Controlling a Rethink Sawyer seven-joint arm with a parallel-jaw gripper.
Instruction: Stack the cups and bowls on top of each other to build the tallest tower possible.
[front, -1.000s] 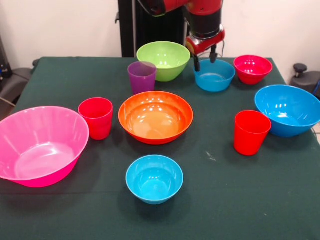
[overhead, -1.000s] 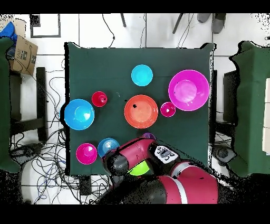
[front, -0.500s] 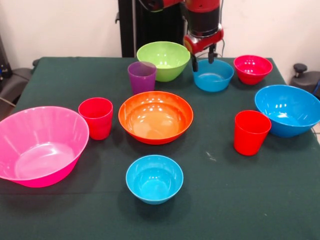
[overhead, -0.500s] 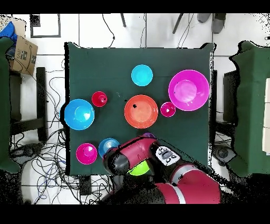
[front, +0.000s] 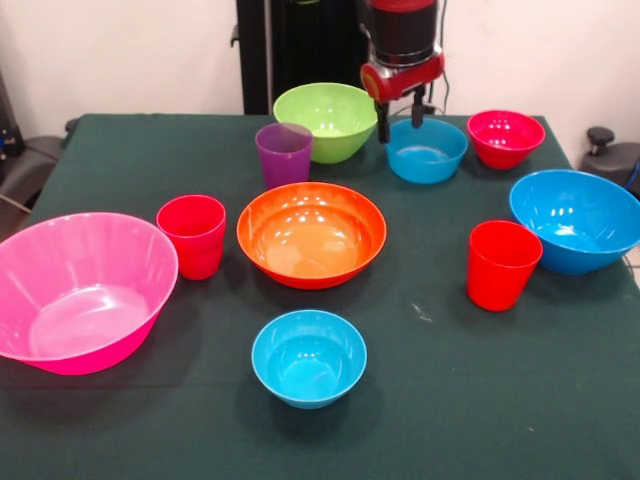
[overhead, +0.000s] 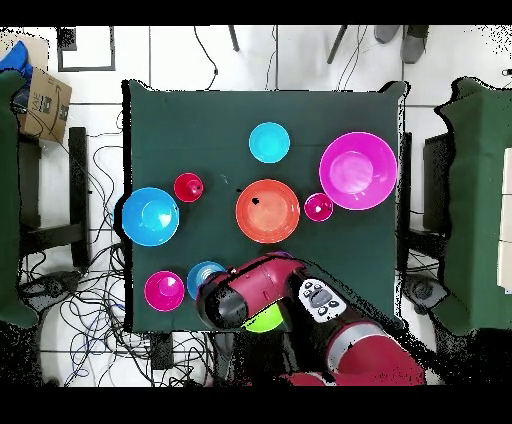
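Observation:
All pieces stand apart on the green table; there is no tower. My gripper (front: 399, 120) is open and empty, hovering over the far-left rim of a small blue bowl (front: 428, 150), between it and the lime green bowl (front: 327, 120). The purple cup (front: 284, 153) stands in front of the lime bowl. The orange bowl (front: 311, 233) is in the middle, with one red cup (front: 192, 235) to its left and another (front: 503, 264) to its right. A second small blue bowl (front: 308, 356) is nearest the camera. In the overhead view my arm (overhead: 245, 300) hides the gripper.
A large pink bowl (front: 80, 288) fills the near left. A large blue bowl (front: 578, 220) sits at the right edge. A small red-magenta bowl (front: 505, 137) is at the far right. A cardboard box (overhead: 40, 100) lies off the table.
The gripper has drifted a little up and to the left in the front view, away from the small blue bowl's middle. The cups and bowls have not moved.

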